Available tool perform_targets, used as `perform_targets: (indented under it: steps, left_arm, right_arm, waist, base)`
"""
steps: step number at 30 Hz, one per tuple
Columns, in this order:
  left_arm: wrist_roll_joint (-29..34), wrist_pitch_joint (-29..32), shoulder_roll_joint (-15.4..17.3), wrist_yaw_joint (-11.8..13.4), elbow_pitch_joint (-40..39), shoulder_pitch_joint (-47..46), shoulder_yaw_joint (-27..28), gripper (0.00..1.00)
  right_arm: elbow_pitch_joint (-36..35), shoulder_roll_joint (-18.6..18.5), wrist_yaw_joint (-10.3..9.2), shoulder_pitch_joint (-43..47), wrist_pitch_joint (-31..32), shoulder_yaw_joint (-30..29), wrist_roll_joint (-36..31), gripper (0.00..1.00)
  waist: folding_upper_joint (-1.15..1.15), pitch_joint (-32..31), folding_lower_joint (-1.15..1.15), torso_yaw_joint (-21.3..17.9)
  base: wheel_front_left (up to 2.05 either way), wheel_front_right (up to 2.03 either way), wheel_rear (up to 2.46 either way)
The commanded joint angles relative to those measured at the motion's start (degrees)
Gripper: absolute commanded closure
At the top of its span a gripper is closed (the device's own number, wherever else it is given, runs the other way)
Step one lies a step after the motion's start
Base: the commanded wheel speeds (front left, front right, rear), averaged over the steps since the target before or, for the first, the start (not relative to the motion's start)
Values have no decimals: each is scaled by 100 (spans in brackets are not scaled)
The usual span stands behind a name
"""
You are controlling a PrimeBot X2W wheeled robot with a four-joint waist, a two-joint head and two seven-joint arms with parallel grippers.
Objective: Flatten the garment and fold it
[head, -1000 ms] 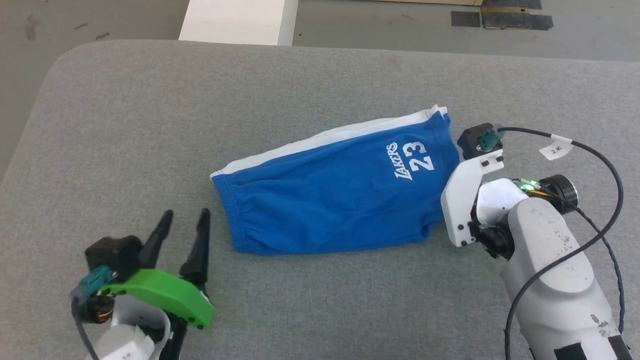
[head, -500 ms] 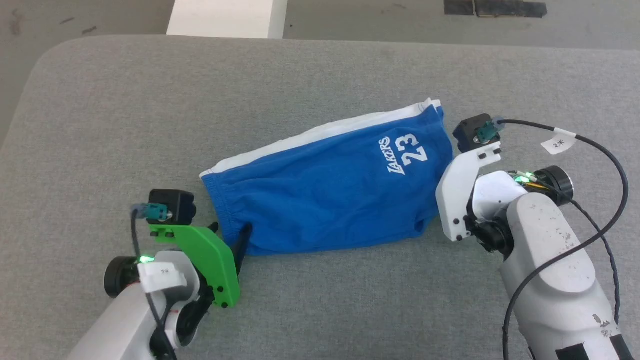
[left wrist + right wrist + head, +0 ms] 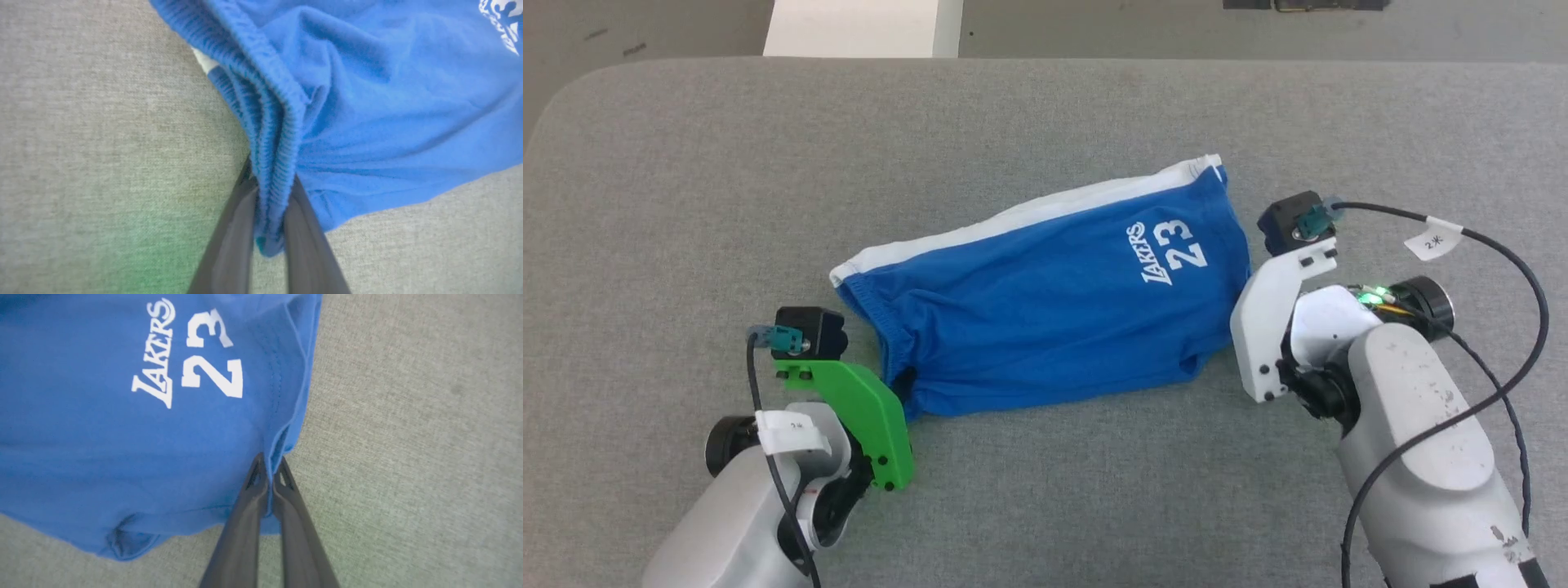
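Observation:
The garment [image 3: 1045, 302], royal-blue shorts with a white side stripe and a white "Lakers 23" print, lies folded lengthwise on the grey table, waistband to the left. My left gripper [image 3: 271, 183] is shut on the ribbed waistband at its near corner, with bunched elastic between the dark fingers [image 3: 233, 228]. In the head view that gripper [image 3: 903, 382] sits under its green bracket. My right gripper [image 3: 269, 469] is shut on the leg hem just below the print. The garment [image 3: 122, 437] spreads left of it.
The grey padded table [image 3: 1045, 490] reaches all sides of the head view but the far one, with a rounded far-left corner. A white block [image 3: 862, 28] stands on the floor beyond the far edge. A black cable with a paper tag [image 3: 1433, 241] loops over my right arm's white bracket [image 3: 1270, 318].
My left gripper went from open beside the garment to the waistband corner and closed on it. The right gripper kept its hold on the hem. The camera shifted a little.

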Motion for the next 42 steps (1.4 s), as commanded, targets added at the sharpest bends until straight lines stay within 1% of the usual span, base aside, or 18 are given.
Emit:
perform_targets:
  steps: [1, 5, 10, 12, 16, 20, 23, 26, 27, 28, 29, 30, 31, 37, 39, 42]
  left_arm:
    - [-115, -15, -59, -74, 94, 117, -40, 100]
    - [-314, -150, -14, -143, -75, 251, 143, 100]
    - [-528, -96, 191, -102, -417, 576, 323, 100]
    - [-572, -30, 277, -51, -539, 724, 343, 100]
    - [-633, 145, 441, 107, -782, 1057, 338, 100]
    - [-742, 368, 510, 195, -937, 1329, 265, 100]
    - [-793, 509, 587, 284, -1007, 1485, 242, 100]
    - [-863, 622, 641, 361, -1058, 1609, 246, 100]
    - [-900, 660, 645, 367, -1066, 1640, 245, 80]
    - [-931, 664, 650, 384, -1083, 1671, 267, 0]
    - [-981, 676, 637, 398, -1108, 1704, 288, 0]
    - [-1041, 700, 632, 428, -1162, 1753, 316, 0]
    - [-1082, 696, 634, 450, -1215, 1784, 355, 0]
    - [-1370, 576, 801, 538, -1658, 2003, 797, 0]
    - [-1491, 426, 841, 585, -1872, 2066, 1074, 0]
    - [-1435, 12, 905, 642, -2074, 2073, 1463, 0]
  right_arm:
    - [-56, -12, -8, 155, 6, -42, 60, 100]
    - [-318, -12, -8, 405, -96, -200, 229, 100]
    - [-943, -12, -8, 993, -49, -341, 441, 100]
    - [-1238, -12, -8, 1293, 24, -379, 484, 100]
    - [-1988, -12, -8, 2166, 265, -477, 546, 100]
    - [-2581, -12, -8, 3035, 425, -556, 795, 100]
    - [-2836, -12, -8, 3523, 475, -533, 969, 100]
    - [-2892, -12, -8, 3848, 452, -487, 1149, 100]
    - [-2887, -12, -8, 3892, 412, -497, 1201, 100]
    - [-2873, -12, -8, 3920, 351, -514, 1260, 100]
    - [-2867, -12, -8, 3929, 302, -515, 1292, 100]
    - [-2872, -12, -8, 3923, 235, -500, 1350, 46]
    - [-2885, -12, -8, 3913, 176, -504, 1395, 0]
    - [-3078, -11, -8, 3770, 58, -668, 1665, 0]
    - [-3171, -11, -8, 3672, 68, -801, 1801, 0]
    - [-3238, -11, -8, 3472, 174, -902, 1768, 0]
  waist:
    - [0, -61, 0, 17]
    - [0, -213, 0, 64]
    - [0, -441, 0, 83]
    - [0, -517, 0, 84]
    - [0, -673, 0, 67]
    - [0, -780, 0, 16]
    - [0, -815, 0, -57]
    - [0, -852, 0, -140]
    - [0, -861, 0, -162]
    - [0, -873, 0, -193]
    - [0, -883, 0, -211]
    - [0, -901, 0, -237]
    - [0, -908, 0, -247]
    - [0, -966, 0, -272]
    - [0, -988, 0, -262]
    - [0, -998, 0, -253]
  base:
    - [0, 0, 0]
    - [0, 0, 0]
    - [0, 0, 0]
    - [0, 0, 0]
    - [0, 0, 0]
    - [0, 0, 0]
    - [0, 0, 0]
    - [0, 0, 0]
    - [0, 0, 0]
    - [0, 0, 0]
    - [0, 0, 0]
    - [0, 0, 0]
    - [0, 0, 0]
    - [0, 0, 0]
    - [0, 0, 0]
    - [0, 0, 0]
